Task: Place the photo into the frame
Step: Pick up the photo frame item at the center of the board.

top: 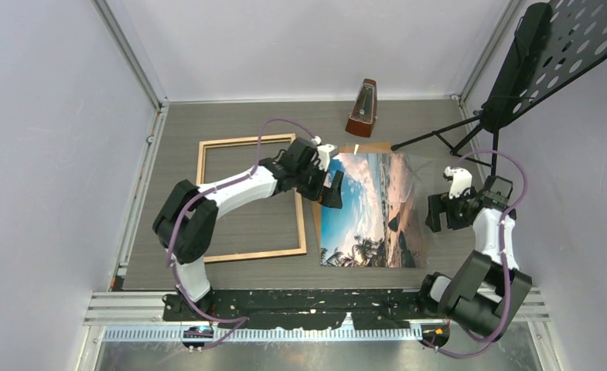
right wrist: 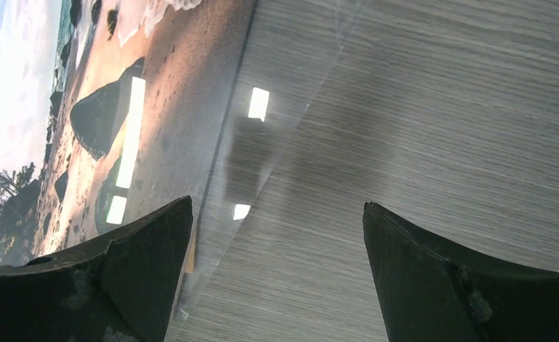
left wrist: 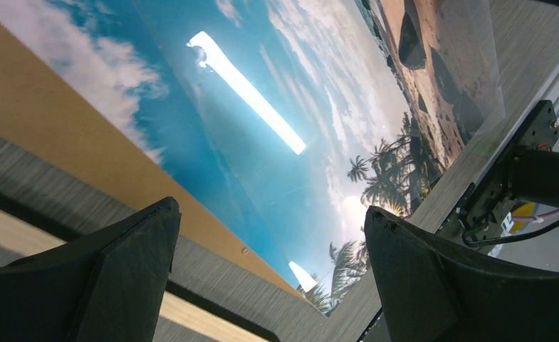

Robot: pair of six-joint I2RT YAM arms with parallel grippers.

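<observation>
The photo [top: 369,209], a beach print, lies face up at mid-table on a brown backing sheet [top: 316,224]. A clear pane [top: 421,182] lies skewed over its right side. The frame [top: 254,255] lies flat to the left, wood-coloured face up and nothing inside it. My left gripper [top: 327,182] hovers open over the photo's upper left edge. Its wrist view shows the photo [left wrist: 276,107], the backing [left wrist: 63,142] and a frame bar [left wrist: 198,319] between wide jaws [left wrist: 270,210]. My right gripper [top: 447,212] is open just right of the photo [right wrist: 119,107], above the pane's edge [right wrist: 276,92] and the table, holding nothing [right wrist: 278,203].
A brown metronome [top: 362,108] stands at the back centre. A black music stand [top: 547,54] rises at the back right, its legs reaching toward the photo's top edge. White walls enclose the grey table [top: 230,124].
</observation>
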